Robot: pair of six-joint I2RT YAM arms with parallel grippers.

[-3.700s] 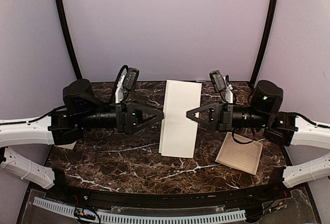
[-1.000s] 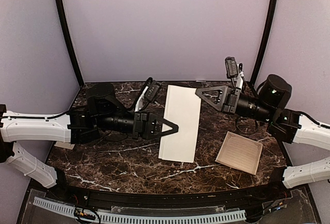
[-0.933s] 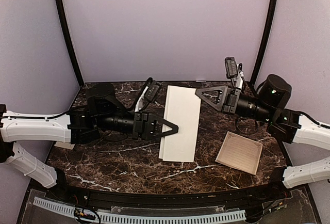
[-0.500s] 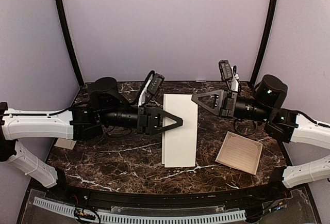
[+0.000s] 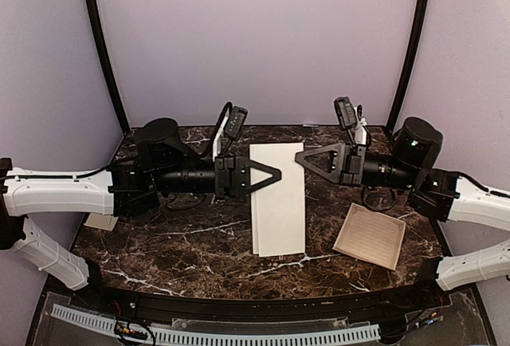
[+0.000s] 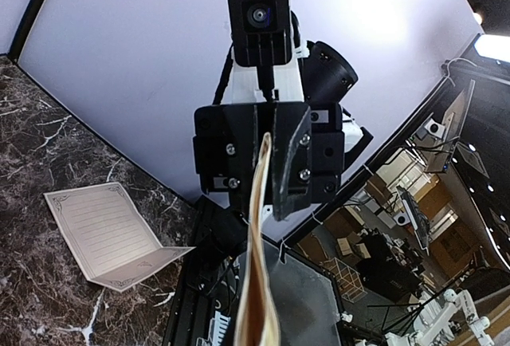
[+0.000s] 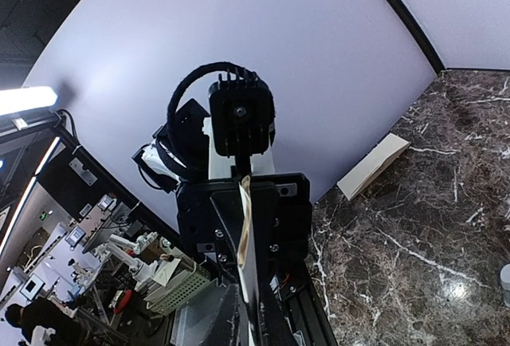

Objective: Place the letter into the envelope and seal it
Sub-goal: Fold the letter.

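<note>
The long cream envelope is held up in the air above the middle of the marble table. My left gripper is shut on its left long edge. My right gripper pinches the right edge a little farther back. In the left wrist view the envelope runs edge-on, slightly bulged, toward the right gripper facing it. In the right wrist view the envelope stands edge-on between my fingers, and the left gripper faces me. A folded, lined letter sheet with a printed border lies flat at the right, also in the left wrist view.
A small cream box sits at the table's left edge under the left arm and shows in the right wrist view. A purple backdrop with black poles closes the back. A perforated strip runs along the near edge.
Both grippers have moved toward each other. The left one shifted farther back along the envelope's edge and the right one came nearer. The envelope turned straighter.
</note>
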